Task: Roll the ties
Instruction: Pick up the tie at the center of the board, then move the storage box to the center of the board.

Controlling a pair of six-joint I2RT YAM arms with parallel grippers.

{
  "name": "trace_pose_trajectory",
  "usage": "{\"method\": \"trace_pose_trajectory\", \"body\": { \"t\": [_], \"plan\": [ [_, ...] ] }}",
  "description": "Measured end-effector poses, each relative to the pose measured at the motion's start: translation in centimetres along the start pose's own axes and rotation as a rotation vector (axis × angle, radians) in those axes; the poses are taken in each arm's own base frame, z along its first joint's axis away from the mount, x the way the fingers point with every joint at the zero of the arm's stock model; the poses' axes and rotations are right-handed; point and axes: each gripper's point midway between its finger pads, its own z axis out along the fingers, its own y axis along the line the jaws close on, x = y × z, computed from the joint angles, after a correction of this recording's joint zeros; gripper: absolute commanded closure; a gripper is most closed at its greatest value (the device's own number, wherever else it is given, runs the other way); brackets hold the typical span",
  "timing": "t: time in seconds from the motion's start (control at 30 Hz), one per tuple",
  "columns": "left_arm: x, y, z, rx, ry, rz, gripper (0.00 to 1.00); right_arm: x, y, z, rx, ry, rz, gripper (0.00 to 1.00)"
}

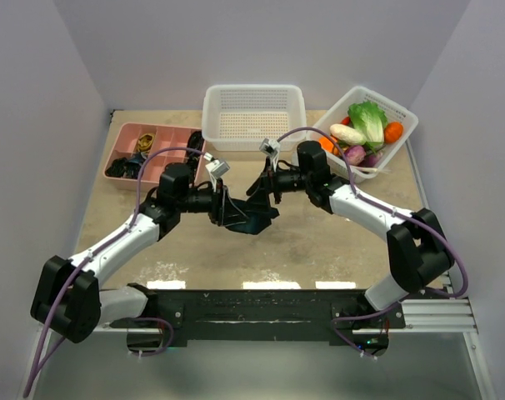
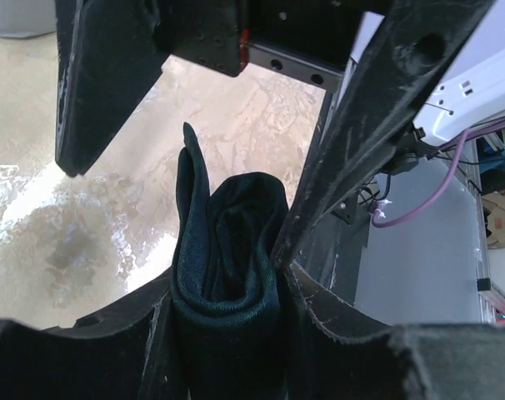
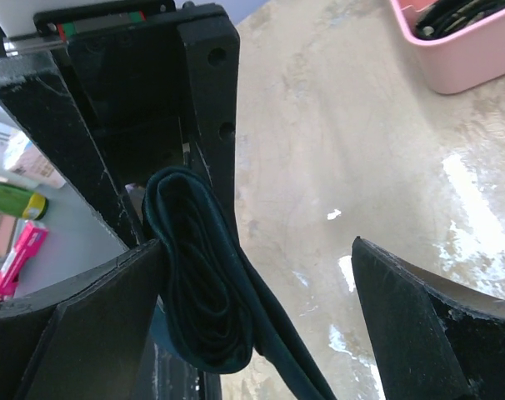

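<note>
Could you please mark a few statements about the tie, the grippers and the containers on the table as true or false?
1. The tie is wound into a roll held by the left gripper. True.
2. The right gripper is clamped shut on the tie. False: its jaws stand wide apart, with the roll against one finger.
3. The vegetables lie in the middle white basket. False: they are in the right-hand basket; the middle one looks empty.
4. A pink tray sits at the far left of the table. True.
</note>
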Motion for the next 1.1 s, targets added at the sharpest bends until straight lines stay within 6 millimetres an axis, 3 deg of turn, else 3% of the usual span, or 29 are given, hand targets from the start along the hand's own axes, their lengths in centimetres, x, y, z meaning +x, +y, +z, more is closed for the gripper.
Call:
{"method": "trace_pose_trajectory", "body": {
  "t": [0.37,0.63,1.1],
  "plan": [
    [-0.3,-2.2,-0.2,0.071,-0.003,0.046,0.57,0.2,2.4,-1.1,-0.057,0.004,-0.006,0.01],
    [-0.5,-2.7,-0.1,0.083,-0.011,0.079,0.57,0.2,4.7,-2.1,-0.117,0.017,-0.014,0.01],
    [-0.6,-3.4,-0.2,0.096,-0.015,0.11,0.57,1.4,4.2,-2.1,-0.106,0.046,0.031,0.02]
  ]
}}
